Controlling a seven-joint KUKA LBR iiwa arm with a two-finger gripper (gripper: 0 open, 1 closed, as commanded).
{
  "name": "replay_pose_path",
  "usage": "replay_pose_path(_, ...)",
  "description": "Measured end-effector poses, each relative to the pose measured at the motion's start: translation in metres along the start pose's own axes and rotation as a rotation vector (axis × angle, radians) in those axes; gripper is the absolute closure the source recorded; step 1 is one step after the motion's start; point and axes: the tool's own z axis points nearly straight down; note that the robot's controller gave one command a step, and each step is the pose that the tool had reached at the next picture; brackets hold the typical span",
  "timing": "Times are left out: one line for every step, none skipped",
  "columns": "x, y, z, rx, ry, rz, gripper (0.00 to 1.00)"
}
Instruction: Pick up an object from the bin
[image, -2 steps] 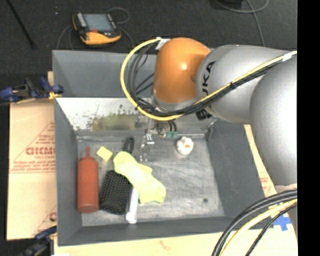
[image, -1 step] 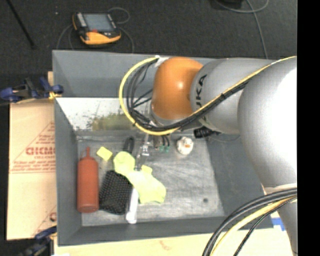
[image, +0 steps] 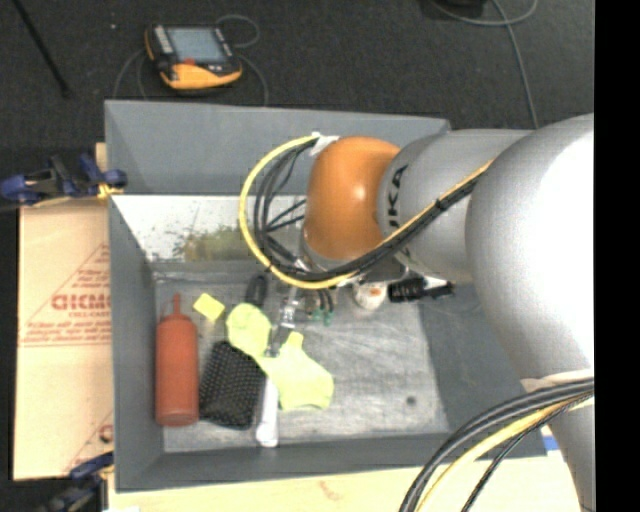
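Note:
My gripper (image: 288, 316) reaches down from under the orange wrist cover into the middle of the bin. Its tip is right at a pale yellow-green soft lump (image: 249, 326), touching or just above its right edge. The lump's larger yellow-green part (image: 302, 380) lies just below the tip. Left of that part lies a black mesh pad (image: 229, 386), with a white tube (image: 268, 412) along its right side. A small dark thing (image: 256, 290) sits just left of the gripper.
A red squeeze bottle (image: 176, 366) lies along the bin's left wall, and a small yellow block (image: 208, 306) sits near its top. A small white and orange thing (image: 370, 296) lies under the arm. The arm covers the bin's upper right.

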Motion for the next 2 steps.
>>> replay_pose_path(0.01, 0.002, -0.022, 0.0, -0.001, -0.019, 0.0)
replay_pose_path(0.019, 0.004, 0.02, -0.002, -0.002, 0.151, 0.0)
